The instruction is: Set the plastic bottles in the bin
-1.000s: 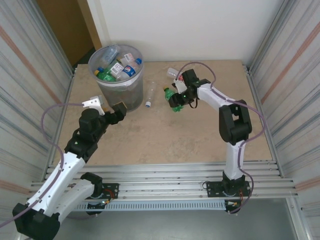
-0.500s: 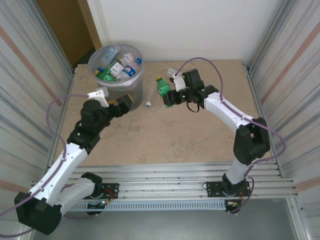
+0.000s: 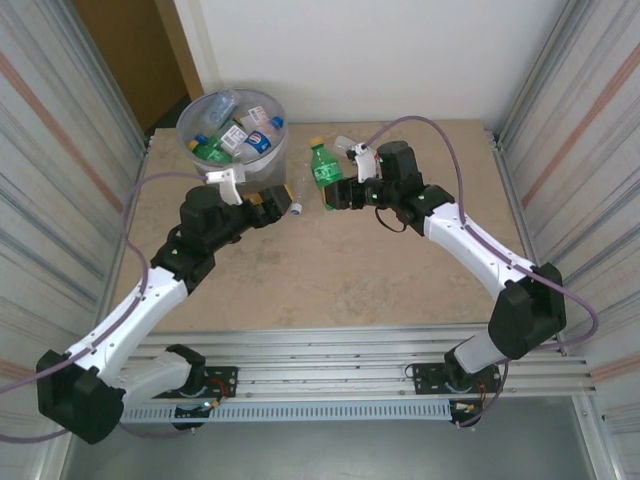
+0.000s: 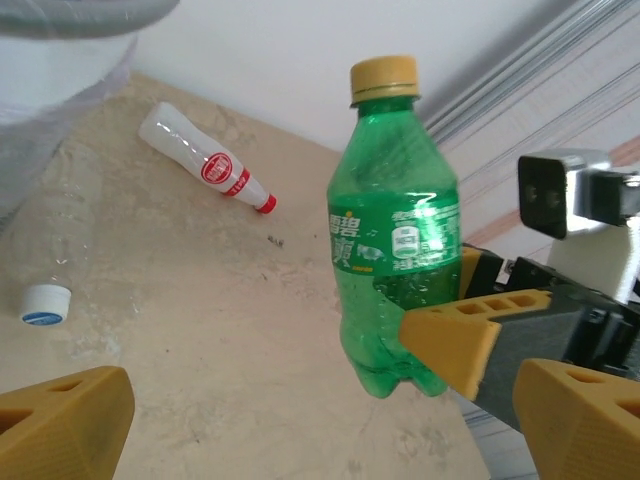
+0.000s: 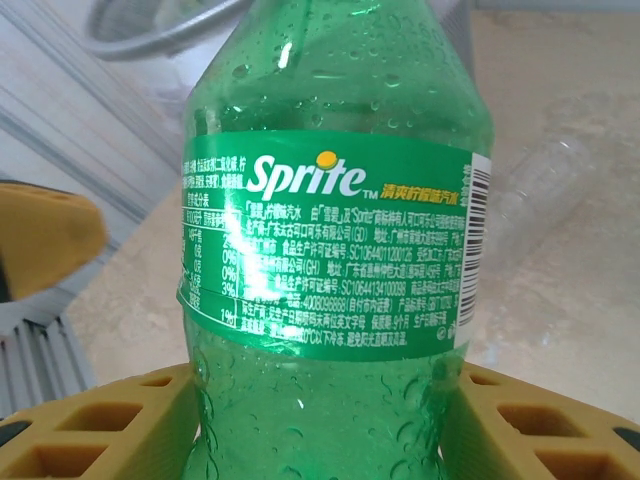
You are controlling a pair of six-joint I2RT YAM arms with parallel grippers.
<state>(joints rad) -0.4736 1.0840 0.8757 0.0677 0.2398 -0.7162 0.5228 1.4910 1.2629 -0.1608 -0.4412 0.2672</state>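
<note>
Right tool (image 3: 336, 195) grips the upright green Sprite bottle (image 3: 322, 166) low on its body, left tool (image 3: 272, 201) open nearby; next move likely: pass it to the left tool.

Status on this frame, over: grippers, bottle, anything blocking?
Left gripper open, empty, beside bin. Right gripper shut on green bottle, upright, held short of bin. Clear bottle lying on table between grippers.

The right tool (image 3: 333, 194) carried the green bottle (image 3: 322, 166) leftward as the left tool (image 3: 278, 203) reached forward.
</note>
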